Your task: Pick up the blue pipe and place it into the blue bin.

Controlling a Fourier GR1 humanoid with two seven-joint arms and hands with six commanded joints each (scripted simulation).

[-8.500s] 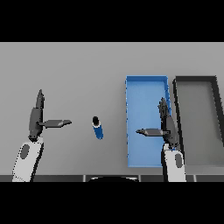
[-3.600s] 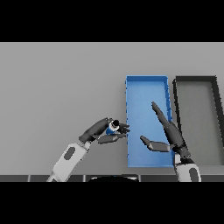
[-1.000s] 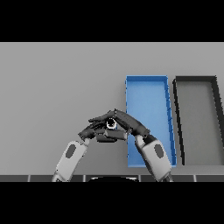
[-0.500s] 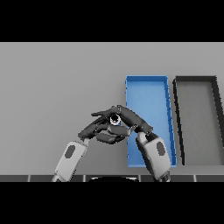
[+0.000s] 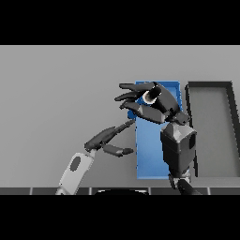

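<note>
My right hand (image 5: 158, 110) is shut on the blue pipe (image 5: 151, 97), whose pale ring-shaped end faces up between the curled fingers. The hand holds the pipe raised over the far left part of the blue bin (image 5: 150, 152). Most of the pipe's body is hidden by the fingers. My left hand (image 5: 108, 138) is open and empty, fingers straight, over the table just left of the blue bin. It does not touch the pipe.
A dark grey bin (image 5: 213, 126) stands right next to the blue bin on its right. My right forearm (image 5: 178, 150) stretches over the blue bin's near half. Bare grey table (image 5: 61, 93) lies to the left and beyond.
The pipe has passed from my left hand to my right. The right hand has risen with it and moved over the blue bin. The left hand has opened and stayed in about the same place.
</note>
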